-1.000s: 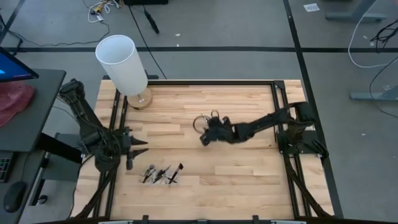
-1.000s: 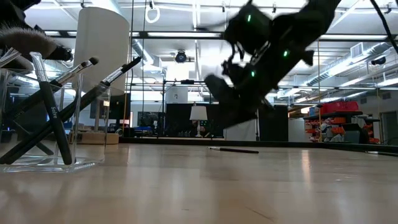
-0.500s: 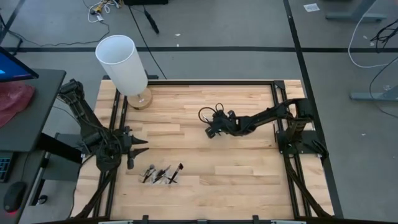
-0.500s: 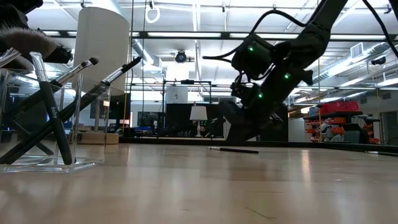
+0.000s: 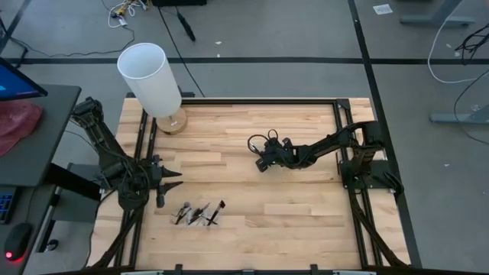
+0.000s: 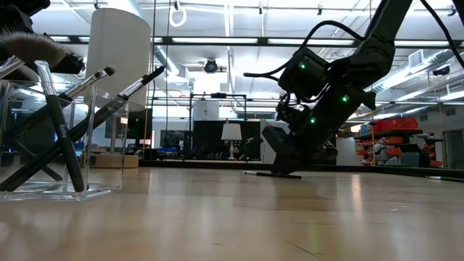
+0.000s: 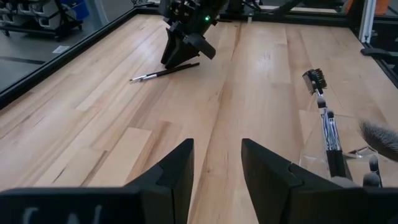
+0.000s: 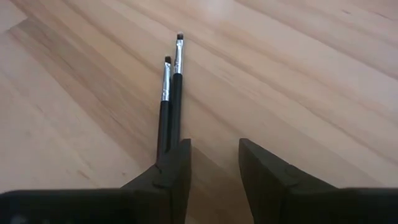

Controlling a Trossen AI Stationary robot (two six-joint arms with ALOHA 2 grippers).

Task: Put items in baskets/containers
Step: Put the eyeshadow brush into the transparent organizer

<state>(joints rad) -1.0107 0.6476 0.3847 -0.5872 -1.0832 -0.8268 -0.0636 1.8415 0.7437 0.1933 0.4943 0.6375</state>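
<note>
Two thin dark sticks [image 8: 172,93] with silver sections lie side by side on the wood at mid-table; the low view shows them as one dark line [image 6: 272,174]. My right gripper [image 8: 214,168] is open, its tips low at the table [image 6: 286,165] by the sticks' near ends, and the gap between its fingers holds nothing. Several brush-like sticks [image 5: 200,214] lean in the clear tray [image 6: 87,190] near the front left. My left gripper [image 7: 217,168] hovers open at the table's left side [image 5: 172,179], touching nothing. My right gripper slants down from the table's right side, with one finger [image 8: 171,171] over the sticks' near ends [image 8: 165,140]. That finger hides the spot, so I cannot tell whether it touches them. The sticks lie flat on the wood.
A tall white cylinder [image 5: 149,72] on a round wooden base stands at the far left corner. Black rails [image 5: 260,99] frame the table. Bare wood spreads between the sticks and the tray.
My right gripper has sunk from well above the table down to the sticks, drawing slightly toward the table's right and far edges. Its fingers keep the same gap. The sticks have not moved.
</note>
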